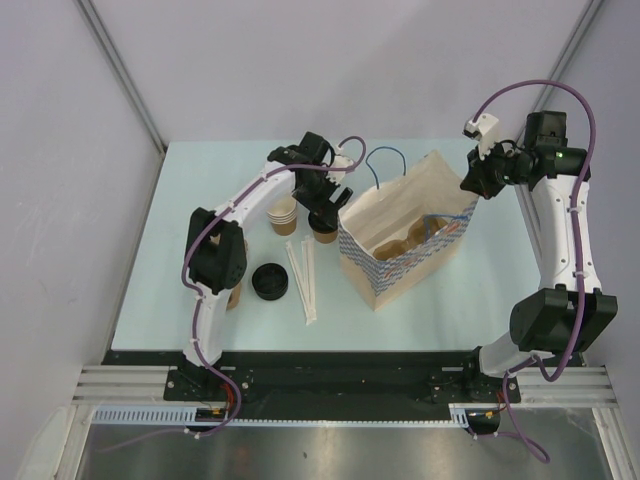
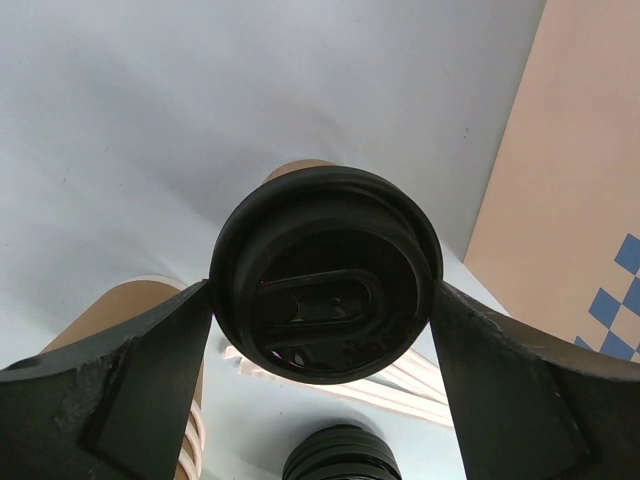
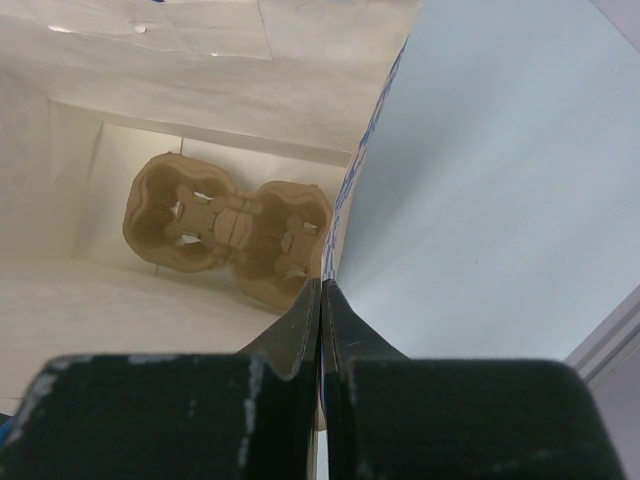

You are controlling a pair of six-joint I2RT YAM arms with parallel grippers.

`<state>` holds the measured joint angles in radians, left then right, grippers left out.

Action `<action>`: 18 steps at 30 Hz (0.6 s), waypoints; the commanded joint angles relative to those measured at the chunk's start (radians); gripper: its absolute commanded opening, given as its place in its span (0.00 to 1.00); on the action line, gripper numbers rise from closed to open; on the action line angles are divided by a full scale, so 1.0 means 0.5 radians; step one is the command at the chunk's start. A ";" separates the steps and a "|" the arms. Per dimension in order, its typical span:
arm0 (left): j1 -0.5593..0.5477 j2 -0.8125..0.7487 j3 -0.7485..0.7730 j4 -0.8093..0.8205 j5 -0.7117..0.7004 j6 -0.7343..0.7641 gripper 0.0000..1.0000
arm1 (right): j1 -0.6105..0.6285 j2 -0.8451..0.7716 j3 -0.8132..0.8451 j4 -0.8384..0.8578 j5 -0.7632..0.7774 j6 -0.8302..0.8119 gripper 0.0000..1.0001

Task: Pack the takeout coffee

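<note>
One paper bag, tan with a blue-and-white checked band, stands open-mouthed on the pale blue surface. Contents: one two-well pulp cup carrier, lying on the bag's floor. The right hand is pinched closed on the bag's rim at its far right corner.

One takeout coffee: a tan paper cup with a round black lid that has a raised oval tab. It is upright, just left of the bag, its lid between the closing fingers of the left hand. Whether its base touches the surface cannot be told. From the left wrist view the lid hides nearly all of the cup, and only a tan sliver shows.

Near it are one stack of lidless cups, one pile of loose black lids and several white straws. One further tan item by the left arm's elbow is mostly hidden and unidentifiable.
</note>
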<state>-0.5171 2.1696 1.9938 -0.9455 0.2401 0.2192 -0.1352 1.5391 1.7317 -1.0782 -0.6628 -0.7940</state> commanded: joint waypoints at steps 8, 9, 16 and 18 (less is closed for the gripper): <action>0.006 -0.001 0.099 0.007 0.026 0.022 0.79 | -0.006 -0.072 -0.006 0.043 -0.064 0.017 0.00; 0.006 -0.004 0.108 0.010 0.032 0.016 0.73 | -0.006 -0.075 -0.006 0.043 -0.064 0.014 0.00; 0.013 -0.096 0.234 -0.020 0.054 0.003 0.40 | -0.003 -0.090 -0.058 0.089 -0.101 0.033 0.00; 0.013 -0.176 0.255 -0.017 0.060 0.010 0.32 | 0.004 -0.105 -0.079 0.113 -0.119 0.036 0.00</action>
<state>-0.5148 2.1712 2.0514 -0.9543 0.2432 0.2188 -0.1352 1.5368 1.7107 -1.0607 -0.6727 -0.7887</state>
